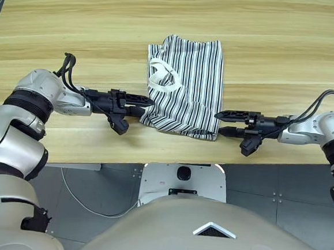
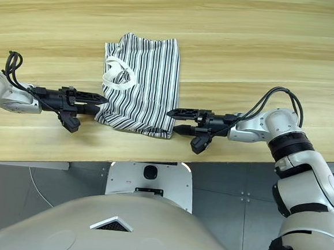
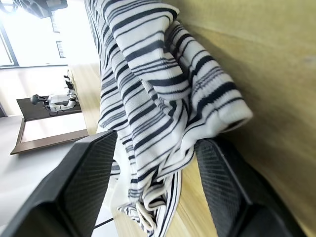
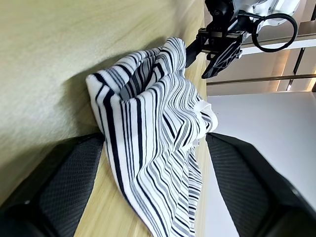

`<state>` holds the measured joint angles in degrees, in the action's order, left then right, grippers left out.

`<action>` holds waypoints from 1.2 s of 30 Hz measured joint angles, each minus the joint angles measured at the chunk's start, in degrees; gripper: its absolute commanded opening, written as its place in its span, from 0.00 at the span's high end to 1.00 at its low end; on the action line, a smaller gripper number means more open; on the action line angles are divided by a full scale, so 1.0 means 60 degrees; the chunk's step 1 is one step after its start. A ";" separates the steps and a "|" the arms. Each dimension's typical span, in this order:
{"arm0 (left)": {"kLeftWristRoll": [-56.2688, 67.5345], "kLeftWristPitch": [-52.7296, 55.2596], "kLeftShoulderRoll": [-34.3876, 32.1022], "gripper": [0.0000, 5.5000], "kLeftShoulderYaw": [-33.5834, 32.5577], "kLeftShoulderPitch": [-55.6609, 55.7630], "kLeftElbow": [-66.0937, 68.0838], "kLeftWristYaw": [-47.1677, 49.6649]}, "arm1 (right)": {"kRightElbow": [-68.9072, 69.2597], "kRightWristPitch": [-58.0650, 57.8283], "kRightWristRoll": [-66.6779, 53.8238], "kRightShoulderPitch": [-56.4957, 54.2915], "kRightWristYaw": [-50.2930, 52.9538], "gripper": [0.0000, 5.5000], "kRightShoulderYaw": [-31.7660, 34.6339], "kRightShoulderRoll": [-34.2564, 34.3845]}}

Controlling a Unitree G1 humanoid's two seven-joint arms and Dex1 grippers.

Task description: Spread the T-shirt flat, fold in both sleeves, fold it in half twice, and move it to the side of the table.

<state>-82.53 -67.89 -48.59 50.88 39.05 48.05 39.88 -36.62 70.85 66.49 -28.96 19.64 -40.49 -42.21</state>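
Left eye view: a black-and-white striped cotton T-shirt (image 1: 187,83) lies folded narrow near the front edge of a light wooden table (image 1: 77,19). The left gripper (image 1: 141,105) and right gripper (image 1: 222,122), fingers partly open, straddle its 2 near corners. Sleeves look tucked in; probably 1 more fold and the move aside remain.

A: Cloth?
B: Black-and-white striped T-shirt (image 1: 196,87), folded to a rough rectangle, lying on the pale wooden table (image 1: 278,41) between the two claws.
A: Left side?
B: Left gripper (image 1: 145,106) low over the wood, fingers apart, tips meeting the shirt's edge. The shirt's white ribbed collar (image 1: 162,78) sits just past those tips, farther up the table.
A: Right side?
B: Right gripper (image 1: 219,122) at the opposite edge, fingers parted, tips right at the hem corner. Cannot tell if they touch it.
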 measured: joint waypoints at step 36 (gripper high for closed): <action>0.6194 -0.3513 0.0866 0.98 0.2257 0.0311 0.2175 -0.3502 | -0.0811 -0.0796 -1.1004 0.0431 -0.8155 0.98 -0.2387 0.0472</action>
<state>-45.37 -88.97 -43.40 64.42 40.92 61.10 18.87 -41.48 66.07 0.47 -26.37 -29.29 -54.81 -39.38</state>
